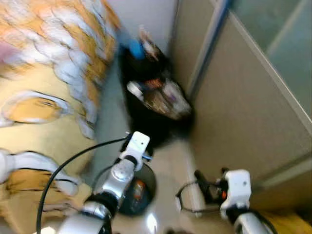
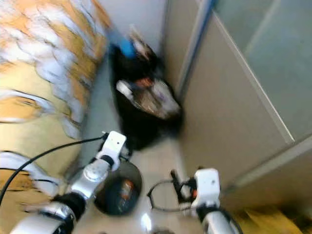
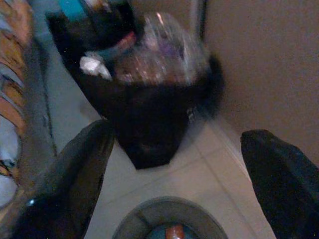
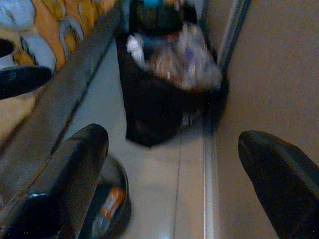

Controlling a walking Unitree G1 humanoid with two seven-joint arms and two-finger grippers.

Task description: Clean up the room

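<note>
We face a narrow strip of pale tiled floor (image 1: 170,161), hemmed by the orange-patterned bed (image 1: 44,97) and beige wall panel (image 1: 234,107); an overfilled black rubbish bag (image 1: 153,105) blocks its far end, a round grey bin (image 1: 141,192) nearer.

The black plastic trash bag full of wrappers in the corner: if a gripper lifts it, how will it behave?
The black plastic trash bag would probably be floppy, since its sides look soft and sagging. It seems light for its size, as crinkled wrappers fill the top. Pieces may spill, because the heaped rubbish sits above the open rim.
</note>
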